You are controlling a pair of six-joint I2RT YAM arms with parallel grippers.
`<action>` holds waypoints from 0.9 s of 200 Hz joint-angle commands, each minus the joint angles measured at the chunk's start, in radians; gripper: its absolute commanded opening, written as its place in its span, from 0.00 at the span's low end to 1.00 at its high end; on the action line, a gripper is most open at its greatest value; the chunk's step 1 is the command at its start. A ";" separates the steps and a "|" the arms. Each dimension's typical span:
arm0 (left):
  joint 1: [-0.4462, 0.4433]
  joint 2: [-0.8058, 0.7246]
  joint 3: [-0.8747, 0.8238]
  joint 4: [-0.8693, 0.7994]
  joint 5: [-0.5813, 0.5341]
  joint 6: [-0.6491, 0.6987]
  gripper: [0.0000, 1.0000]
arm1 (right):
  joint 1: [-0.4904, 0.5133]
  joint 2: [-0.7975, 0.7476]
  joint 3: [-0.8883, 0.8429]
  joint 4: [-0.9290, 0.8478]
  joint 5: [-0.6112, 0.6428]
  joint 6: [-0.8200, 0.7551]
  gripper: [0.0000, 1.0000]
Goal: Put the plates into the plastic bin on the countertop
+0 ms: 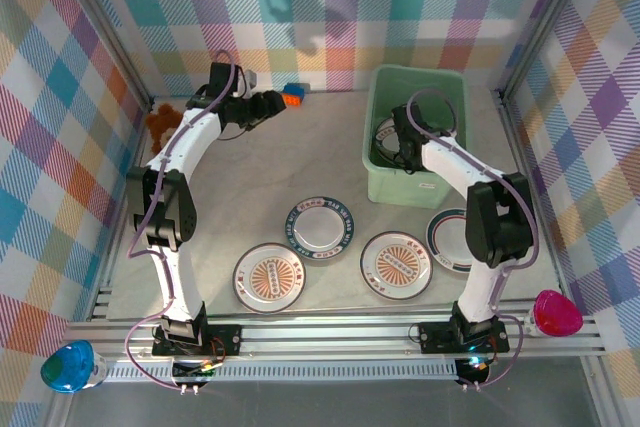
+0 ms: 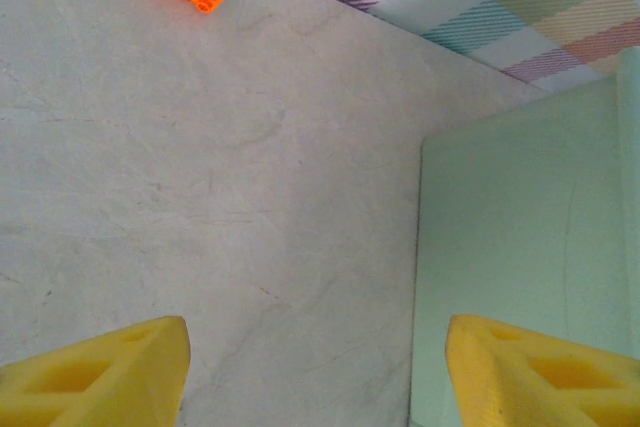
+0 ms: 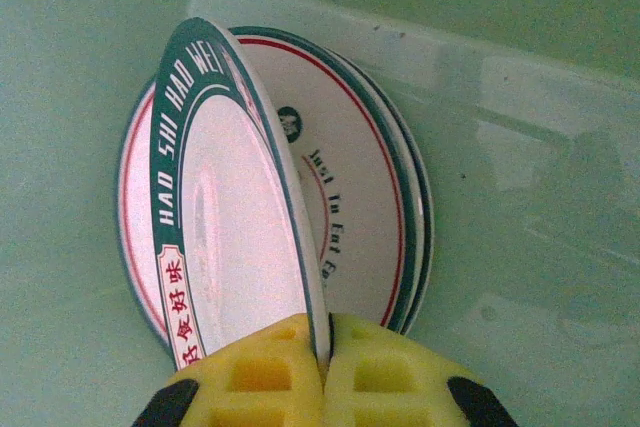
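Top external view: the plastic bin (image 1: 400,192) stands at the far right of the surface (image 1: 300,162), close to the plaid wall (image 1: 330,7). The right gripper (image 1: 398,147) is down inside the bin, beside the stacked plates (image 1: 385,132) that show at its left wall. 4 plates lie flat on the near surface, outside the bin. They are an orange-centred plate (image 1: 269,277), a teal-rimmed plate (image 1: 320,226), a red-patterned plate (image 1: 396,265) and a fourth plate (image 1: 445,242) partly hidden behind the right arm. The left gripper (image 1: 265,105) hangs just left of centre, just beside an orange-and-blue block (image 1: 292,94). A brown plush toy (image 1: 160,122) sits by the left wall.

Left wrist view: the 2 yellow fingers (image 2: 110,372) of the left gripper are spread wide apart with nothing between them, above bare surface. The pale green wall of the bin is at the right, and the block is at the top left against the plaid wall.

Right wrist view: the yellow fingers (image 3: 385,377) of the right gripper are pinched on the rim of a tilted plate (image 3: 230,237) with a teal lettered border. It stands steeply on edge over the stacked plates, which lie flat on the bin's floor.
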 commanded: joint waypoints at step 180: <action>0.017 -0.068 -0.054 0.022 0.035 0.008 0.68 | 0.012 0.059 0.016 0.114 0.067 -0.032 0.68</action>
